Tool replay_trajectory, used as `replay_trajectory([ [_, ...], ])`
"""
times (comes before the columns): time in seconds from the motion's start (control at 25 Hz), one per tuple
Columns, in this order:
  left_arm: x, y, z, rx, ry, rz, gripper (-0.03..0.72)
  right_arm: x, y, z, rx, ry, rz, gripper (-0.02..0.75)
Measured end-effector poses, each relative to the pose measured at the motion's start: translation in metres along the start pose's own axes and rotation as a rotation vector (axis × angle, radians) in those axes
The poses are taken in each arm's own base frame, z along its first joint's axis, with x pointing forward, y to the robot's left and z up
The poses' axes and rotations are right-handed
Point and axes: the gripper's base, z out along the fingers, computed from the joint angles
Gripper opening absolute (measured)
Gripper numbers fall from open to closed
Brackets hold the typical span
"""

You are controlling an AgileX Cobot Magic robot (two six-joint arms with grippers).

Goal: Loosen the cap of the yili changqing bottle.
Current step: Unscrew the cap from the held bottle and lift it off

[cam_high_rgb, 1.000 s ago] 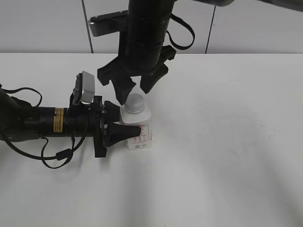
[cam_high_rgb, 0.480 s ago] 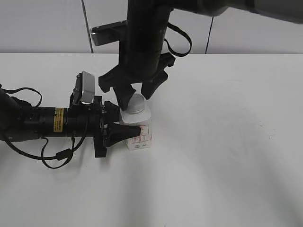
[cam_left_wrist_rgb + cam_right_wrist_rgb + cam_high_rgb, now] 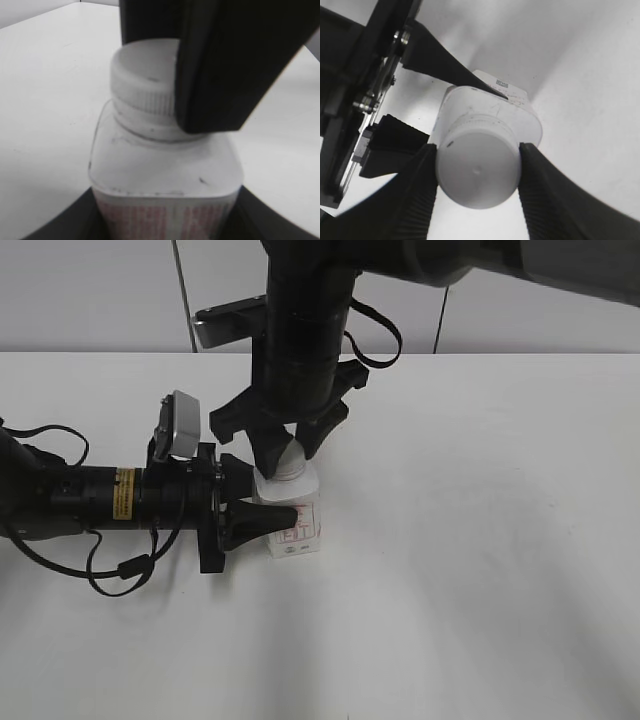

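The yili changqing bottle [image 3: 294, 517] stands upright on the white table, small, squarish and white with a red printed label; it also shows in the left wrist view [image 3: 165, 200] and the right wrist view [image 3: 517, 117]. My left gripper [image 3: 262, 502] comes in level from the left and is shut on the bottle's body. The white ribbed cap [image 3: 288, 463] sits on the neck, seen too in the left wrist view [image 3: 142, 75] and the right wrist view [image 3: 477, 170]. My right gripper [image 3: 288, 452] reaches down from above and its two fingers [image 3: 478, 172] are shut on the cap's sides.
The white table [image 3: 470, 570] spreads to the right and front of the bottle. A grey wall panel [image 3: 100, 290] runs behind it. The left arm with its cables [image 3: 90, 502] lies along the table's left side.
My right gripper has come down over the bottle and its fingers have closed from open above the cap onto the cap. The left gripper and bottle have not moved.
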Motion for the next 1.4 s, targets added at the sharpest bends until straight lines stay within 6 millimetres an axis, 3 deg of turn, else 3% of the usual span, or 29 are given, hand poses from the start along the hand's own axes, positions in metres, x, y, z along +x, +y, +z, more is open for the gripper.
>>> replay_trajectory([
  [0.16,0.000,0.000,0.000,0.000,0.000,0.000,0.346,0.000,0.000,0.000,0.000,0.000,-0.089,0.389],
  [0.48,0.000,0.000,0.000,0.001,0.000,0.000,0.344,-0.001,0.000,-0.001,0.004,-0.003,-0.737,0.389],
  [0.76,0.000,0.000,0.000,0.001,0.000,0.000,0.344,-0.003,0.000,-0.005,0.008,-0.013,-0.849,0.389],
  [1.08,0.000,0.000,0.000,0.001,0.001,-0.001,0.344,-0.002,0.004,-0.040,0.034,-0.088,-0.745,0.389],
  [1.4,0.000,0.000,0.000,0.002,0.002,0.000,0.343,0.000,-0.009,-0.057,0.063,-0.124,-0.068,0.389],
])
